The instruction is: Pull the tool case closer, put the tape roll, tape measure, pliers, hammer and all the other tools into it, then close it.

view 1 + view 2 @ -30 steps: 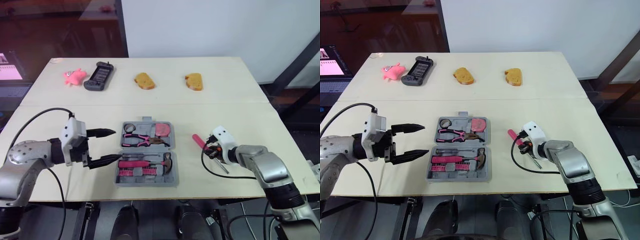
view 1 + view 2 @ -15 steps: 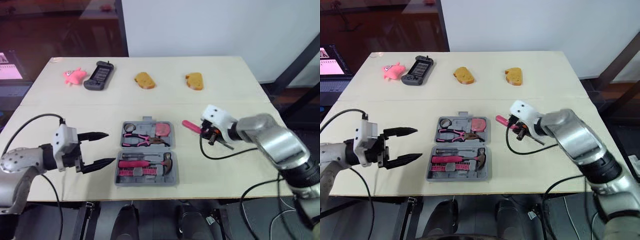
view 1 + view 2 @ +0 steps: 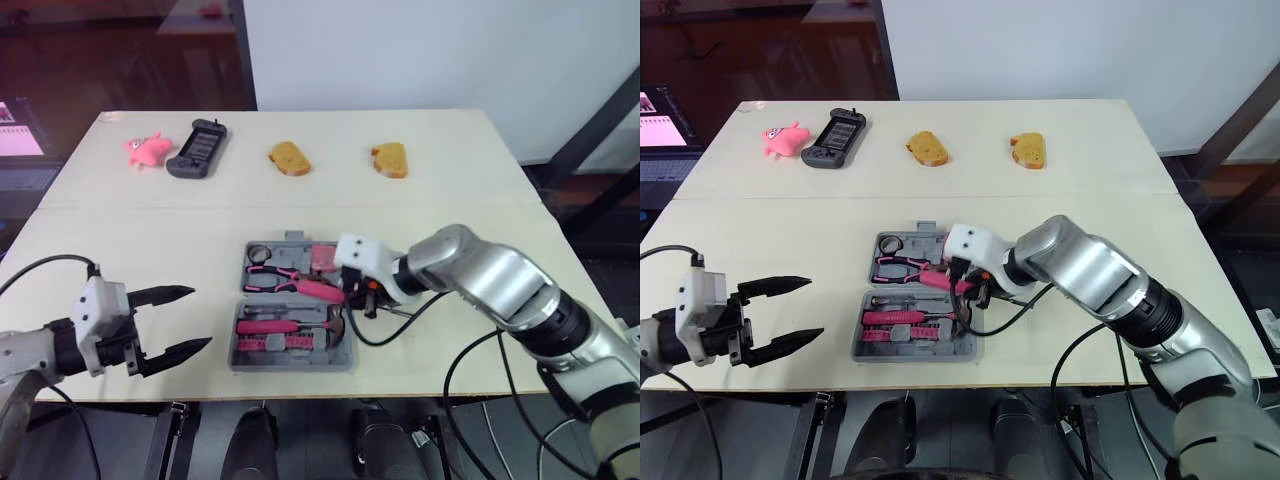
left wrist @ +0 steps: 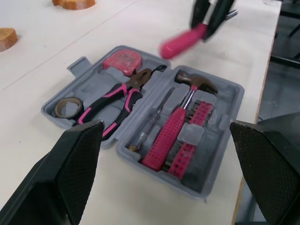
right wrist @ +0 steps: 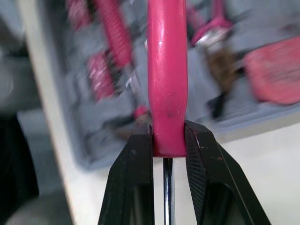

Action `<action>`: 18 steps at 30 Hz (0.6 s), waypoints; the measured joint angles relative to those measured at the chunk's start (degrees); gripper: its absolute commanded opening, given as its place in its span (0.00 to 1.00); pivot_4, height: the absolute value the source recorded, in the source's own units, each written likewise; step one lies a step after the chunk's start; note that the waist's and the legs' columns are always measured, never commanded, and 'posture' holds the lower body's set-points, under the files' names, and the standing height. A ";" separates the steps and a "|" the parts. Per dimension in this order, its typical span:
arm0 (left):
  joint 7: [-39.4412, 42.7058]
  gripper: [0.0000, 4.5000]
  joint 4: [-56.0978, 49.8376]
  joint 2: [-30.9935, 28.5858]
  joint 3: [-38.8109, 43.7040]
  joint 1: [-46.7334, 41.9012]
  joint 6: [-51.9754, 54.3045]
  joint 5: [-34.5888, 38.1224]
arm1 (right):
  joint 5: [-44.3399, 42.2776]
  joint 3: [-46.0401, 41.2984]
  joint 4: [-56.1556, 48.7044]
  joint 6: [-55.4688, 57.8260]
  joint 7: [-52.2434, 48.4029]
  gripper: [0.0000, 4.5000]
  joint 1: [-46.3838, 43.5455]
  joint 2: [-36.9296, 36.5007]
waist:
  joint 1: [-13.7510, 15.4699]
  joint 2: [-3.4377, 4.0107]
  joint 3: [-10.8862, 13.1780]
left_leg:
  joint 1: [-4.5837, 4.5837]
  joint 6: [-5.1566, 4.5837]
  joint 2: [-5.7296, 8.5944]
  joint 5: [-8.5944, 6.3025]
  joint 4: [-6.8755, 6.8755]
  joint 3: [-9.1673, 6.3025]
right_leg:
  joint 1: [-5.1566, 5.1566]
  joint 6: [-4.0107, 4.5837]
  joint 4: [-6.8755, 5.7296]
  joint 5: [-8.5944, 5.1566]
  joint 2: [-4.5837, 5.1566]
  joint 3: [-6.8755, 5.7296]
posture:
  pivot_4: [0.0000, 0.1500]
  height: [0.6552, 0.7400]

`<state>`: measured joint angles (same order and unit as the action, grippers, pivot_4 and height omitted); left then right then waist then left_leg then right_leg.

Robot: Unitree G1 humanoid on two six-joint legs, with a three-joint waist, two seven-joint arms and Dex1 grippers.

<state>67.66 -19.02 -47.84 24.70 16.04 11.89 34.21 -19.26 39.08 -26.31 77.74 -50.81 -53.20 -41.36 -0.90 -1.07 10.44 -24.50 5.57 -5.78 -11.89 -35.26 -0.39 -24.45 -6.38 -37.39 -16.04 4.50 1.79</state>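
Your right jaws grip a pink-handled screwdriver [image 5: 167, 70] over the open tool case [image 3: 290, 364].
The handle sticks out ahead of the right jaws, over the case's middle, above the pliers [image 3: 280, 279] and near the hammer [image 3: 335, 320]. Its metal shaft runs back between the two closed fingers. In the case, ahead of those jaws: tape roll [image 3: 258, 255], tape measure [image 3: 323, 258], pink bit row [image 3: 268, 343] and a slim tester screwdriver [image 4: 154, 115]. Your left jaws are spread wide and hold nothing. Their tips point at the case, which lies ahead of them and apart. A pink toy [image 3: 147, 150], a game controller [image 3: 197, 149] and two bread slices [image 3: 288, 159] lie on the surface [image 3: 450, 200], well beyond both jaws.
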 measured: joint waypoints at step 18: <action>5.45 1.00 -0.32 2.84 6.58 16.72 -9.09 -3.72 | -3.53 16.88 13.73 5.97 -2.43 0.09 -14.44 19.54 | -0.28 -0.04 -0.03 | -0.02 0.00 -0.01 0.00 0.03 0.00 | -0.09 0.03 -0.08 0.01 0.00 -0.01 | 1.00 0.77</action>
<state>73.10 -19.34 -45.00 31.28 32.75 2.80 30.49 -22.79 55.96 -12.58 83.71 -53.24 -67.64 -21.82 -1.18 -1.11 10.42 -24.52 5.57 -5.79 -11.89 -35.23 -0.39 -24.55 -6.35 -37.46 -16.03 4.50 1.78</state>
